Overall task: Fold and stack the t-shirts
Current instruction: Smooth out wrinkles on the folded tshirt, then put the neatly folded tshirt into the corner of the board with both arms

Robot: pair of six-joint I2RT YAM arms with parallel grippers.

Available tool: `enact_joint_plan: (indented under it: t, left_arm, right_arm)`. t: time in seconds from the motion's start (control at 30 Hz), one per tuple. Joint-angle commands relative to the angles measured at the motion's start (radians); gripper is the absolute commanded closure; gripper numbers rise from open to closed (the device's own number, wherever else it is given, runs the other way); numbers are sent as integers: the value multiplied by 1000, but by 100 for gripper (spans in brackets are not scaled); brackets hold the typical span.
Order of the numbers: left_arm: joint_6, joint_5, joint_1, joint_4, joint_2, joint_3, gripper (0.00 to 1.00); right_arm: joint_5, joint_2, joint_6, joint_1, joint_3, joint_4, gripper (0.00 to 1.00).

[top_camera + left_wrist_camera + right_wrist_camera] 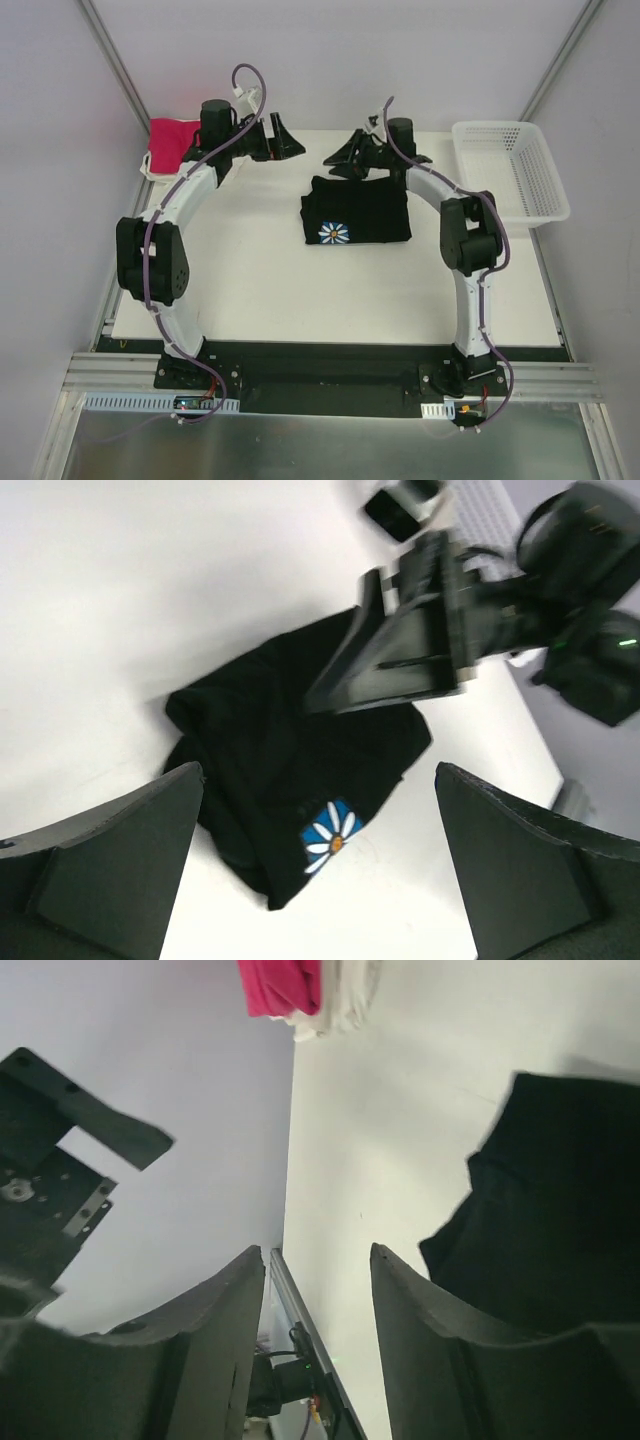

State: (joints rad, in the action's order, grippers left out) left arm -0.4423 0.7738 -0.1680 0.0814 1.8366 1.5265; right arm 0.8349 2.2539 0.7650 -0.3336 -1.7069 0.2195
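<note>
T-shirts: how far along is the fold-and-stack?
Done: black t-shirt lies folded mid-table, daisy showing; pink t-shirt sits on white shirts in the far-left corner. In hand: nothing; left end effector and right end effector are both open and empty, above the table's far side. Left: probably moving the black one onto that pile.

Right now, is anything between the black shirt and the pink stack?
Yes: the left arm reaches across the path between the black shirt and the pink stack; nothing else visible does.
</note>
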Motion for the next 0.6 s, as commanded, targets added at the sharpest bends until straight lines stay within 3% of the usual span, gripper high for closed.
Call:
enact_joint_plan:
  t: [0.0,0.13,0.23,0.33,0.4,0.5,0.57]
  left_arm:
    - [157,-183,10,-115,-86,7,1]
    - [171,-297,10,-195,-86,29,1]
    - [182,-422,10,-230,-105,27,1]
    - [188,-569,10,-249,-137,18,1]
    - [207,-649,10,-253,-175,9,1]
    - [263,-798,10,-249,-235,-15,1]
    - [299,-892,10,-212,-270,-43,1]
  right_arm:
    - [18,-105,-253,2,-161,-281,50]
    - [29,-13,-228,-28,-290,-336,48]
    - [38,50,-110,-44,-327,-231,41]
    - [79,134,72,-48,-341,-8,33]
    - [118,194,97,-51,-388,37,27]
    - [159,211,2,-62,-450,-17,15]
    - [98,187,-211,-65,-465,-198,8]
